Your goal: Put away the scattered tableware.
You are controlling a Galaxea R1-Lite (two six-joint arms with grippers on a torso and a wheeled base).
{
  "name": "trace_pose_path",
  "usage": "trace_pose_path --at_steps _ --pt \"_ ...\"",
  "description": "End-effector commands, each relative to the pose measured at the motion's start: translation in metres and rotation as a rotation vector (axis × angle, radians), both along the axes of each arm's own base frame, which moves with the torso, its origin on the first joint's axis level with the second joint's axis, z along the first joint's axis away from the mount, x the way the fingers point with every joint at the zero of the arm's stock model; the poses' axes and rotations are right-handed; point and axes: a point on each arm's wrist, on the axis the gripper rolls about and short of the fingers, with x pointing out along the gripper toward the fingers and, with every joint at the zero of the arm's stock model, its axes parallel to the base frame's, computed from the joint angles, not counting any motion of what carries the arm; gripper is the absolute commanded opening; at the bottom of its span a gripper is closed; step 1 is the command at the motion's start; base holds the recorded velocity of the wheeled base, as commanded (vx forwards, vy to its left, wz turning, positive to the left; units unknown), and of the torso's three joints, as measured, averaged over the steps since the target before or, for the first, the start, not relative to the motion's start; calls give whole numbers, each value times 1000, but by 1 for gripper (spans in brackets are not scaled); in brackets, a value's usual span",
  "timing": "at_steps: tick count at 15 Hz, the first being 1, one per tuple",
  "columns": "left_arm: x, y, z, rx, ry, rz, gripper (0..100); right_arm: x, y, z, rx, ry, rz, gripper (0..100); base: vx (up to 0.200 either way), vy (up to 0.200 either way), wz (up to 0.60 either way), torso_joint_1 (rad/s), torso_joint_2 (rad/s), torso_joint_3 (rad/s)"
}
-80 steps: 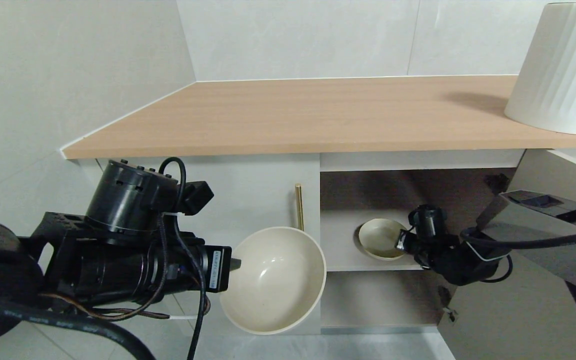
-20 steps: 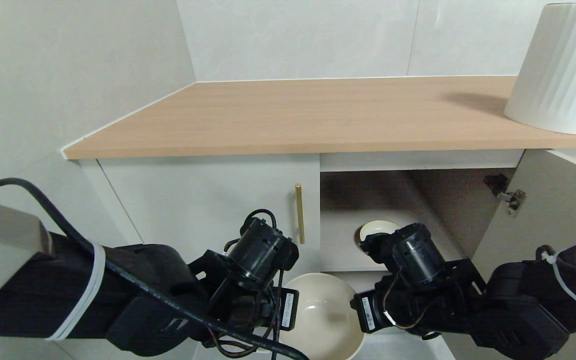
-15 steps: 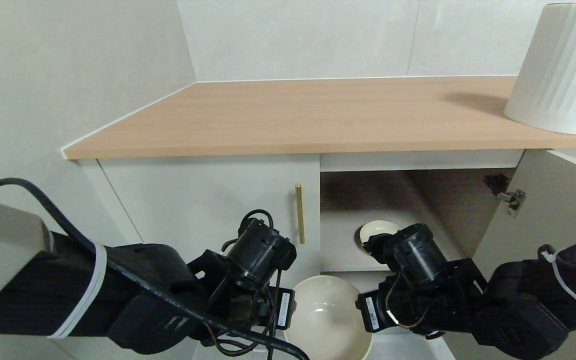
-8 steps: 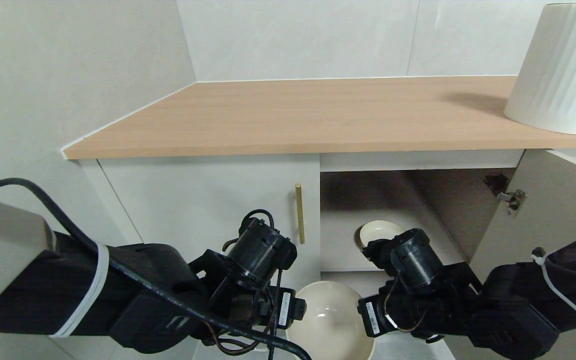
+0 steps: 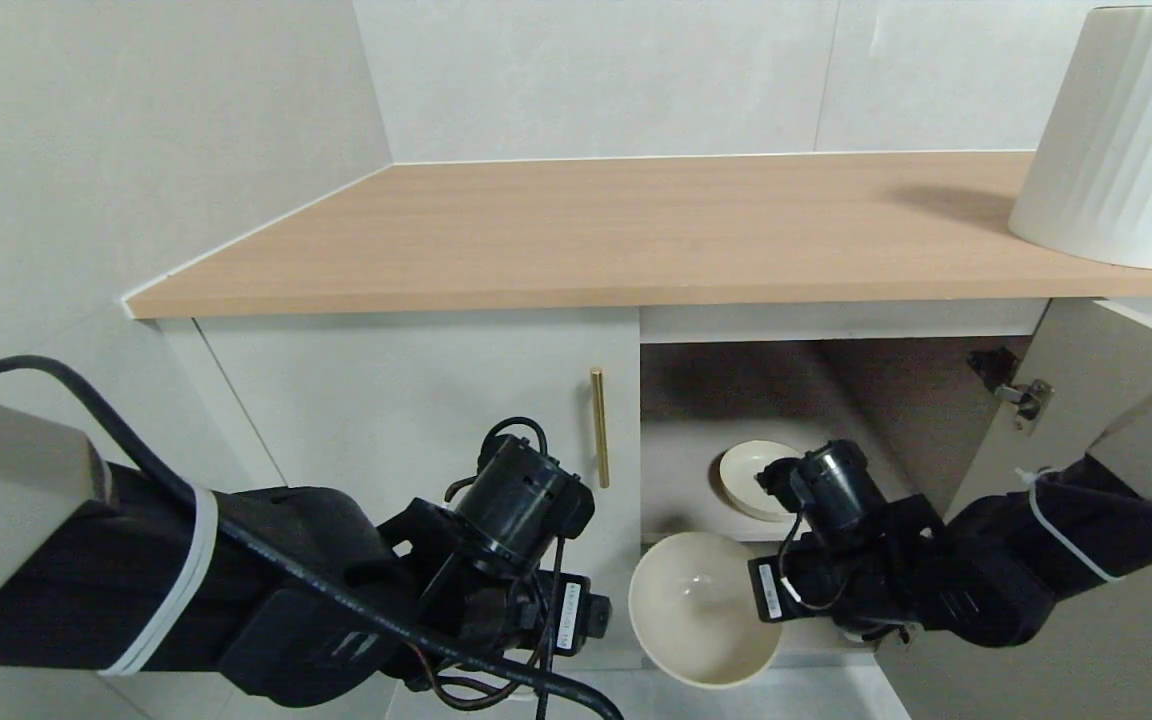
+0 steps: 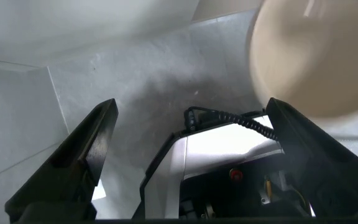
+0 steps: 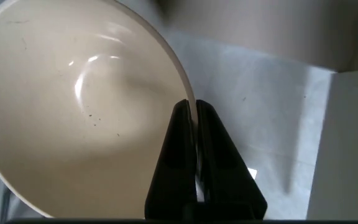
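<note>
From the head view, the right pincer (image 5: 760,602) holds the large bowl (image 5: 704,610) by its rim. The bowl hangs in the air, tilted with its mouth toward the camera, just in front of and below the front edge of the shelf (image 5: 676,490) in the open side of the cabinet (image 5: 416,400). A small dish (image 5: 751,478) already sits on that shelf, near its front edge and toward its left end. Above, the wooden surface (image 5: 586,230) carries a ribbed white container (image 5: 1116,130) at its right end.

In the left wrist view, the left pincer (image 6: 191,162) is spread wide with nothing between its fingers (image 6: 73,168). The large bowl (image 6: 309,56) is farther off, clear of it, above the grey floor (image 6: 135,81).

In the right wrist view, the right pincer (image 7: 196,112) is clamped narrowly on the wall of the large bowl (image 7: 73,106), with one finger inside the rim and one outside. The bowl's inside looks empty.

The step in hand appears to be stowing the large bowl in the cabinet. The next move probably calls for raising it above the shelf's front edge, carrying it inward and levelling it. It should be set down on top of the small dish, and only then should the grip on the rim be let go.
</note>
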Motion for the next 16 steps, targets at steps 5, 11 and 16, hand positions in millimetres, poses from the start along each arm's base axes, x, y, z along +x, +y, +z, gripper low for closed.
trace_pose_path --at_steps 5,11,16 --pt "0 0 1 -2 -1 0 100 51 -23 12 166 -42 -268 0 0 0 0 0 0 0" --pt "0 0 1 -1 -2 1 100 85 -43 11 262 -93 -437 0 0 0 0 0 0 0" --pt "0 0 1 1 -6 6 100 107 -54 3 283 -115 -546 0 0 0 0 0 0 0"
